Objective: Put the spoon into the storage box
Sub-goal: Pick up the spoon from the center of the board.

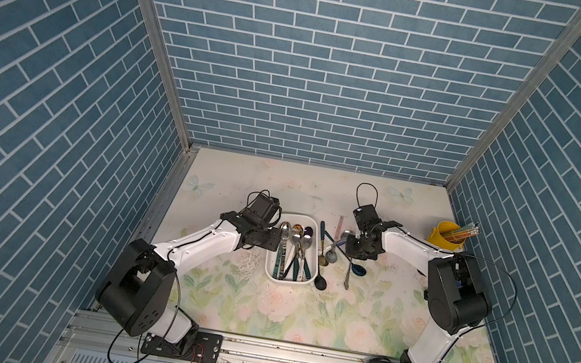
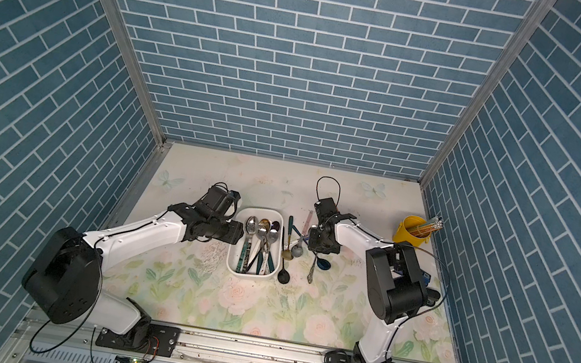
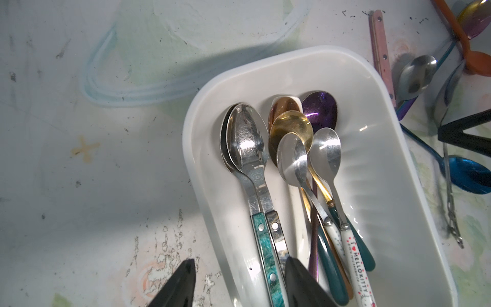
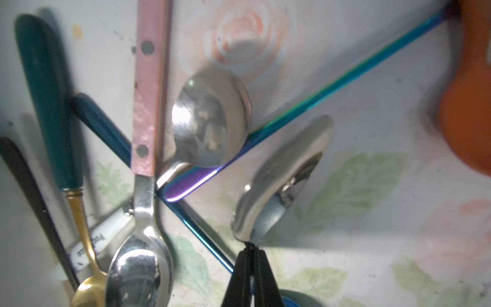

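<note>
Floral-printed and scuffed, the surface [image 1: 357, 321] lies inside a booth of blue brick. At the wall of the white rectangular plastic storage box [image 3: 372, 172] with rounded corners that faces the left arm, the left end effector [image 3: 239, 263] hangs with its fingers well apart. One finger is outside that wall and one is over the handles of spoons already lying inside, and it has hold of nothing. Near the box's opposite wall, the right end effector [image 4: 251, 249] is pinched fully together on the neck of a silver metal spoon [image 4: 287, 164] with a thin ornate handle, its bowl tipped on edge. Whether the spoon is clear of the surface I cannot tell. A rainbow-tinted handle [image 4: 191, 184] and a blue-bowled spoon [image 1: 359, 270] lie just beside it in a tangle. Well beyond the box stands a yellow cup [image 1: 442, 234] of pencils, then the brick wall [image 1: 318, 75]. The lift probably wants to go straight up, so the long handle slips free without dragging its neighbours. The spoon should then turn in line with the box's long sides before crossing the low wall. The bare strip inside that wall looks like the safest landing place, well apart from the left end effector.
</note>
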